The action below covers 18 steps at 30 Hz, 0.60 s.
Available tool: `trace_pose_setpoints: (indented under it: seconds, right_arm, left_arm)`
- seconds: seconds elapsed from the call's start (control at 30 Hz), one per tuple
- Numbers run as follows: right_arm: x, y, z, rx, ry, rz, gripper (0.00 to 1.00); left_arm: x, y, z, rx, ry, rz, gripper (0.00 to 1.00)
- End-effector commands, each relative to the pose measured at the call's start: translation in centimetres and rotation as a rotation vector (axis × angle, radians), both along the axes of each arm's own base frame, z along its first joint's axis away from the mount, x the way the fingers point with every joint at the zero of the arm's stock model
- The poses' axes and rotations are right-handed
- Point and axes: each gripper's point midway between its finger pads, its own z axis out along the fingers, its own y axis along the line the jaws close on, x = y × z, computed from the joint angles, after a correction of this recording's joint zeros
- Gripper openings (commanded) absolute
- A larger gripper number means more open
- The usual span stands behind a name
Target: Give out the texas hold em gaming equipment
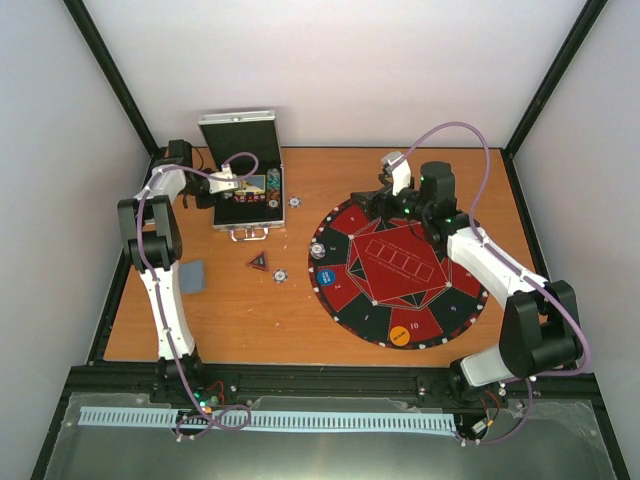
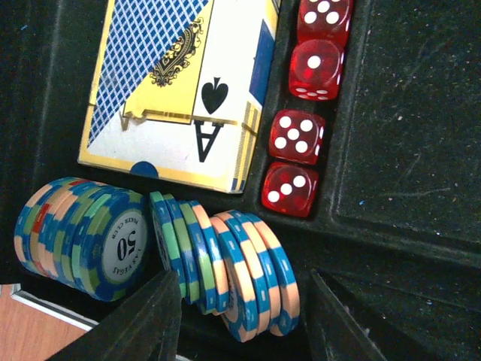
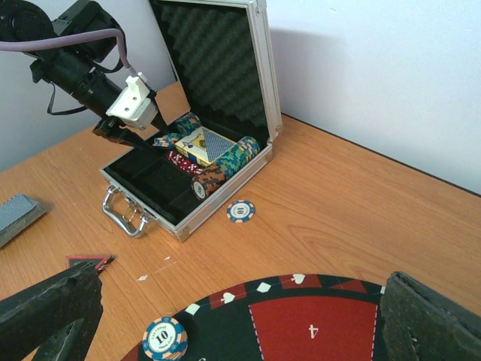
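Poker chips (image 2: pixel 225 274) sit right under the left gripper (image 2: pixel 244 301). Its fingers stand partly apart, straddling a few chips that lean on edge in the case (image 1: pixel 238 128). We cannot tell whether the pads press them or only flank them.

From those chips in the wrist view, the card box (image 2: pixel 180 90) lies at twelve o'clock and four red dice (image 2: pixel 301 143) at one o'clock. The case itself sits at ten o'clock on the table (image 1: pixel 220 320).

One loose chip (image 1: pixel 295 202) lies at three o'clock from the case. Another (image 1: pixel 280 273) lies at five o'clock, beside a triangular marker (image 1: pixel 258 262).

On the round mat (image 1: pixel 400 262), a chip marked 10 (image 3: pixel 165 336) rests at the nine o'clock rim, a blue disc (image 1: pixel 327 279) at eight and an orange disc (image 1: pixel 400 335) at six. The right gripper (image 3: pixel 240 312) hangs wide open and empty near the mat's twelve o'clock edge.

We judge the work is only partly done. A few pieces are out, while most chips and the cards remain in the case.
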Motion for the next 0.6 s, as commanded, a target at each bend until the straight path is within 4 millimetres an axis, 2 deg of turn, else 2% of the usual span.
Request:
trace_pose_setpoints:
  seconds: [0.0,0.23,0.4,0.47,0.57]
  right_arm:
    - [0.4,0.3,0.7,0.005,-0.011,0.014,1.00]
    - [0.3,0.3,0.7,0.000,-0.008,0.016,1.00]
    - [0.3,0.5,0.7,0.011,-0.001,0.026,1.00]
    - [0.3,0.6,0.7,0.008,0.000,0.032,1.00]
    - [0.3,0.6,0.8,0.009,0.005,0.035,1.00]
  left_arm:
    - [0.5,-2.0,-1.8,-0.031,0.011,-0.028,0.48]
    - [2.9,-1.3,-1.4,-0.004,-0.061,0.019,0.45]
    - [3.4,-1.2,-1.6,0.000,-0.076,0.028,0.40]
    - [3.7,-1.3,-1.5,-0.005,-0.084,0.036,0.31]
    - [3.7,-1.5,-0.9,-0.025,-0.085,0.047,0.12]
